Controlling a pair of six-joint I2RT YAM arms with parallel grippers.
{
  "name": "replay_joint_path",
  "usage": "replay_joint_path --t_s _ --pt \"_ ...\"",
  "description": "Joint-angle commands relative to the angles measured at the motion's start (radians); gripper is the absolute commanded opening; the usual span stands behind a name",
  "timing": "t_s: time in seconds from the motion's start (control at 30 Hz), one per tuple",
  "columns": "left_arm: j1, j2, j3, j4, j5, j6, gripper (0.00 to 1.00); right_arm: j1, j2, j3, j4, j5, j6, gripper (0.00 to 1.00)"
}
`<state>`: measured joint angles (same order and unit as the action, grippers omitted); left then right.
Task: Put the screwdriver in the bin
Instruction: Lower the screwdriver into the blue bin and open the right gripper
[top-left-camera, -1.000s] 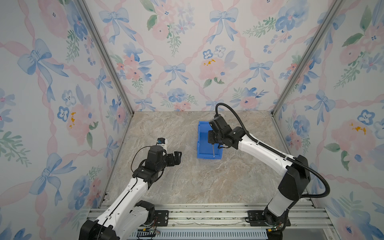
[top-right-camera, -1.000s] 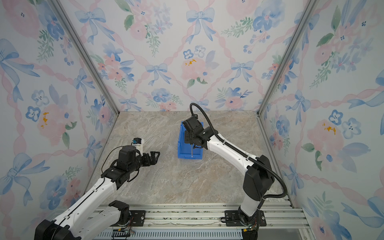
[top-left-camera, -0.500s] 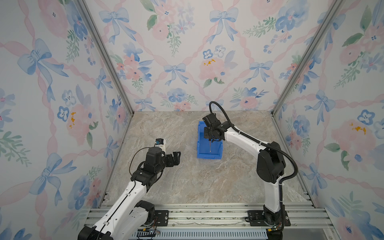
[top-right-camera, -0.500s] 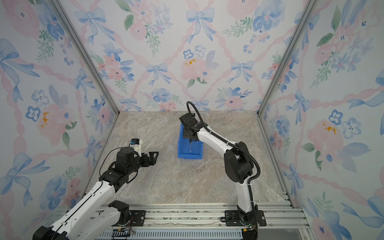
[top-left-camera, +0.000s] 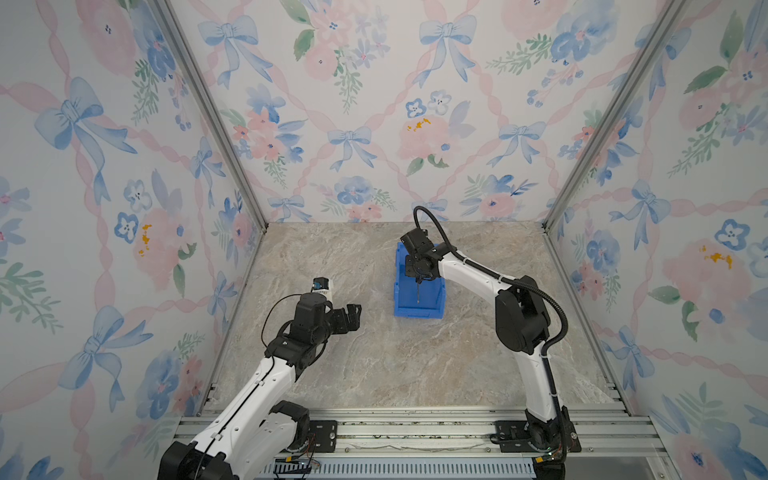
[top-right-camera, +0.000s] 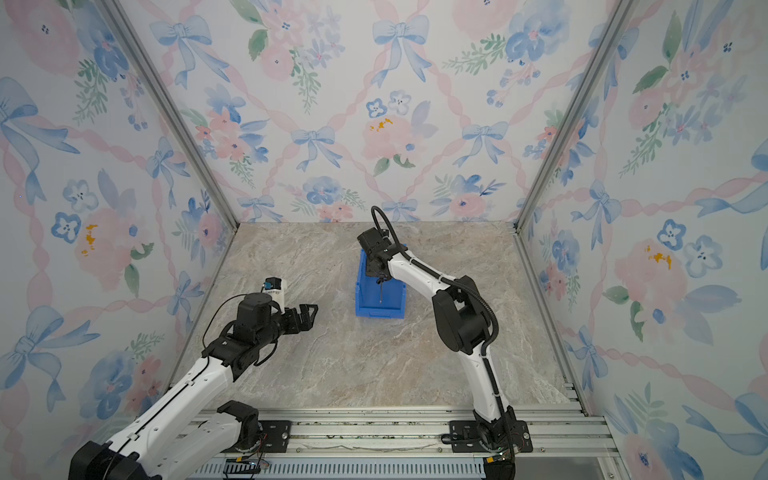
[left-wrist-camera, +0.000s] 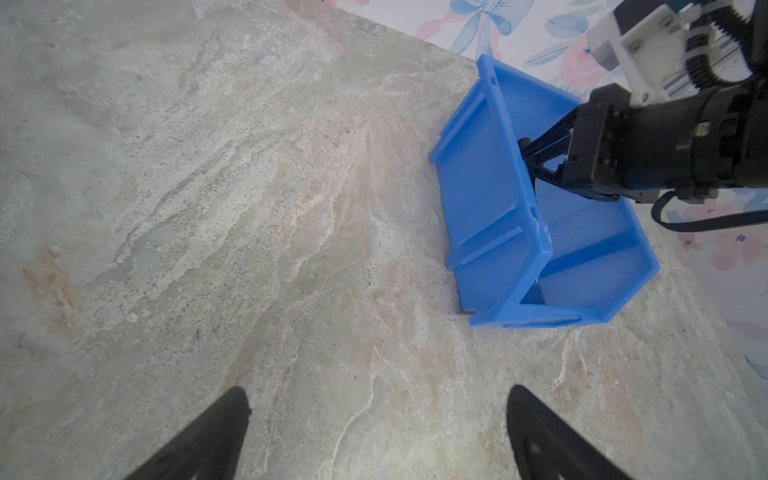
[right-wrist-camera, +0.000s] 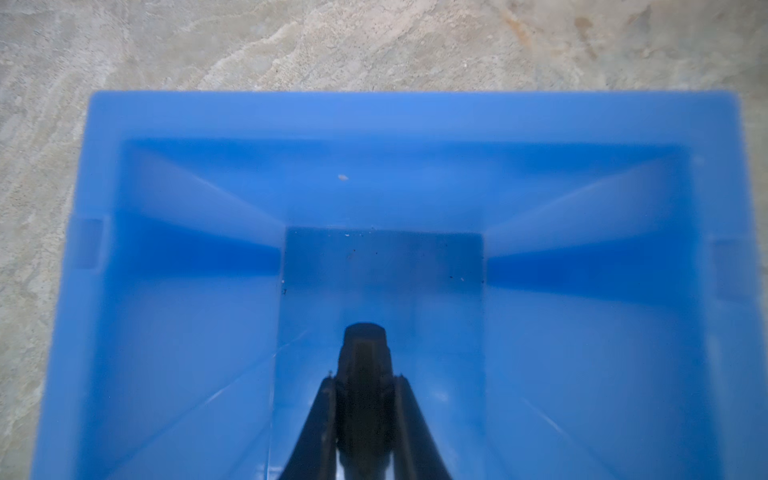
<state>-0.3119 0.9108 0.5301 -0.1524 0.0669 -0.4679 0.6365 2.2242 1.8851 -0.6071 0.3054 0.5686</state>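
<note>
Right gripper (right-wrist-camera: 364, 386) closed on the black handle of the screwdriver (top-left-camera: 417, 291); shaft points down inside the bin (top-left-camera: 415, 312). Risk, we judge: released from this height, the tip could bounce and the tool topple over the low front lip. Right arm stretched forward, wrist bent down. Left gripper (top-left-camera: 351, 316) open, well apart.

The beige marbled tabletop (top-left-camera: 395, 361) bears the blue bin (top-left-camera: 417, 311), standing upright near its far middle.
</note>
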Motion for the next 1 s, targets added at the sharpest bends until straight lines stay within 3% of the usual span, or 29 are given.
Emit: replay_joint_path --t_s 0.0,0.5,0.97 --pt "-0.003 0.011 0.013 0.007 -0.013 0.032 0.98 0.000 0.020 0.029 -0.003 0.028 -0.007 0.00" --pt "-0.003 0.035 0.029 0.018 -0.009 0.058 0.97 0.003 0.037 -0.023 0.047 0.040 -0.006 0.07" --pt "-0.004 0.043 0.035 0.032 -0.021 0.069 0.98 0.012 0.017 -0.063 0.086 0.039 -0.012 0.21"
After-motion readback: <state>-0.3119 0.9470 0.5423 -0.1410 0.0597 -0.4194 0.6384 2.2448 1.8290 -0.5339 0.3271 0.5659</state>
